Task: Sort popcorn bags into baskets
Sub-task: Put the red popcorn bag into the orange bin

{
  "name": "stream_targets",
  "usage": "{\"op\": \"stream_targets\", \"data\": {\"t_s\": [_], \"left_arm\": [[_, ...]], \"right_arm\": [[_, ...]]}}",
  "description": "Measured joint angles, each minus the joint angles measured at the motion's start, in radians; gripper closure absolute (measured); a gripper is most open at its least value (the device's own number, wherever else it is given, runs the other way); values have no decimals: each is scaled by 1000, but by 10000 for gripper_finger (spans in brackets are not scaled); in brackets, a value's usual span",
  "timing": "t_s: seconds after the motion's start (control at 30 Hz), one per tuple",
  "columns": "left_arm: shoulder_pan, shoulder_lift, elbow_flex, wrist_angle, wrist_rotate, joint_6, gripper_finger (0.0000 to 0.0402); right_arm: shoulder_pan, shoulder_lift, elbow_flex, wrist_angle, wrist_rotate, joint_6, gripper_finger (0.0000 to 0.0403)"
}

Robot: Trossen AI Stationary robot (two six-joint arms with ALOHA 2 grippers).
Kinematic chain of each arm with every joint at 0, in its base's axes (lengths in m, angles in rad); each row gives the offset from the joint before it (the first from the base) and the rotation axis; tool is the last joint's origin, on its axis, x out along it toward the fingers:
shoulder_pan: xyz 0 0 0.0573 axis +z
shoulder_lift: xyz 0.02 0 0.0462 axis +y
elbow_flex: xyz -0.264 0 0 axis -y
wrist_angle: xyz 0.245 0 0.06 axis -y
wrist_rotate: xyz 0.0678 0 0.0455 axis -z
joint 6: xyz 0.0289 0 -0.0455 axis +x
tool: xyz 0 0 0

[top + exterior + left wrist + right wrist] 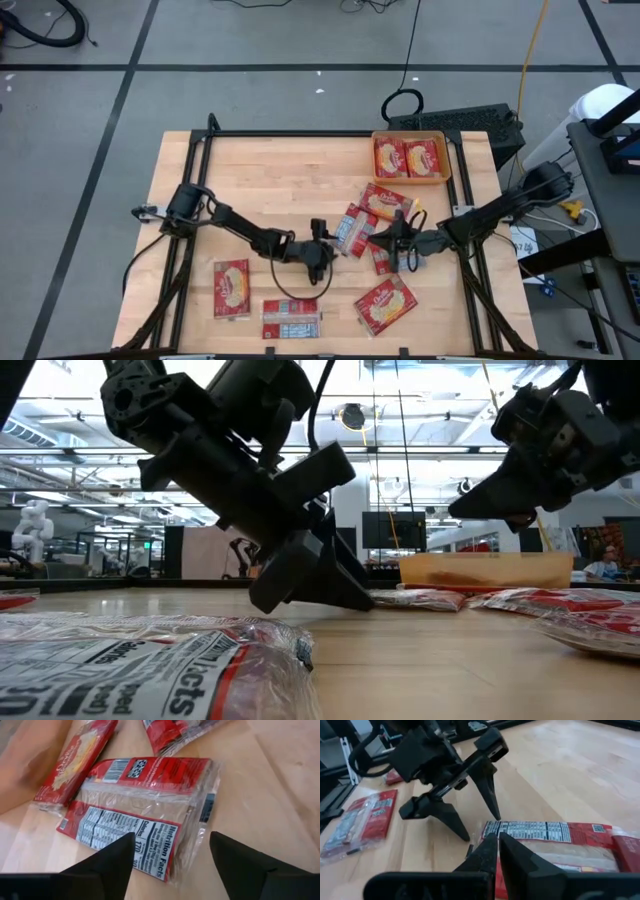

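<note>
Left end effector (333,247) stood mid-worktop (290,180), fingers (116,861) spread wide, nothing gripped, tips angled down at a label-side-up popcorn bag (150,815) lying flat just ahead of them. Could not tell if tips touched the bag. Right end effector (400,243) sat just past that same bag, opposite side, fingers (490,852) pinched together, empty, pointing back toward the left end effector. More bags clustered close around the right end effector: one (388,202) beyond it, picture-side up, another (385,304) on its near side, also picture-side up. Two further bags behind the left end effector near worktop's front edge: one (231,288) picture-side up, one (291,318) label-side up. Farthest off, orange basket (447,160) at worktop's back edge, beyond the right end effector, held two bags (409,157) side by side.
</note>
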Motion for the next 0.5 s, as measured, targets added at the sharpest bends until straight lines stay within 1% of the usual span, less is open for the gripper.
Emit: {"op": "stream_targets", "data": {"t_s": [0.1,0.2,0.33,0.37,0.43,0.5], "left_arm": [[9,0,0,0,3,8,158],[23,10,0,11,25,26,162],[53,19,2,6,87,29,171],[60,20,3,6,105,33,180],[68,20,3,5,136,56,213],[75,22,3,3,157,75,265]], "right_arm": [[-1,33,0,47,1,-24,390],[-4,50,0,81,23,-59,390],[-18,50,1,114,22,-103,390],[-21,47,1,115,22,-116,390],[-29,45,1,125,22,-135,390],[-36,46,1,127,22,-156,390]]}}
